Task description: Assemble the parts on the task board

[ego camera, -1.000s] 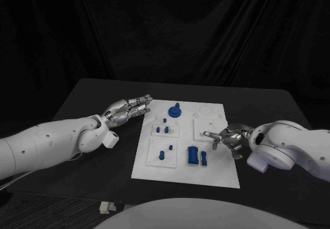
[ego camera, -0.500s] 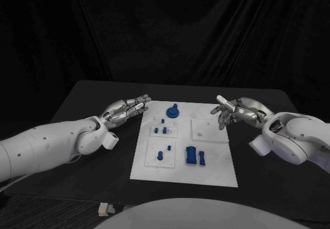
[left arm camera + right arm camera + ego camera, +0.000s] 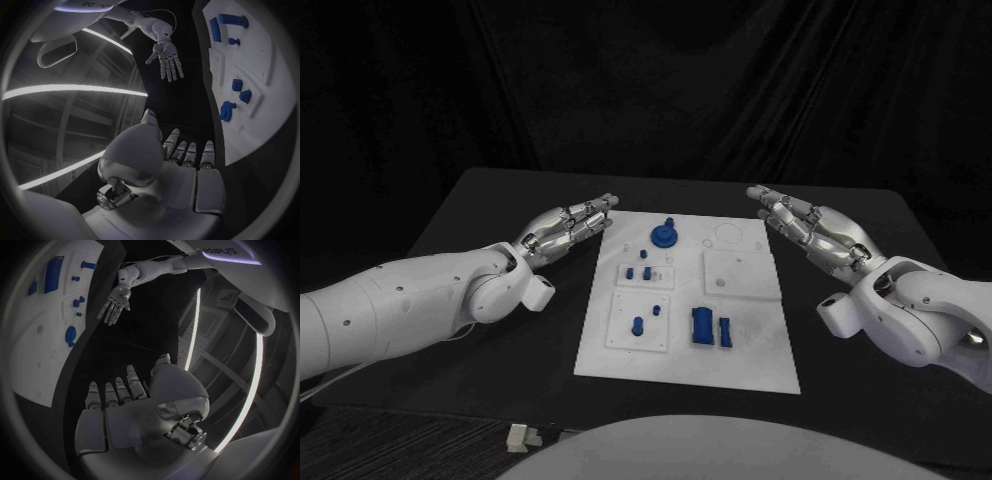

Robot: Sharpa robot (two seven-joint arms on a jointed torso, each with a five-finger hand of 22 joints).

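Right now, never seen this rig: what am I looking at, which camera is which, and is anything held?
It's a two-armed robot at a black table. The head view looks down from the robot's head; each circular picture comes from a camera behind one wrist. The left hand and right hand are silver, many-fingered, and both hover open beside the white task board, one on each side, holding nothing. On the board lie small blue parts: a round piece at the far end, small pegs in the middle, and two blocks at the near end.
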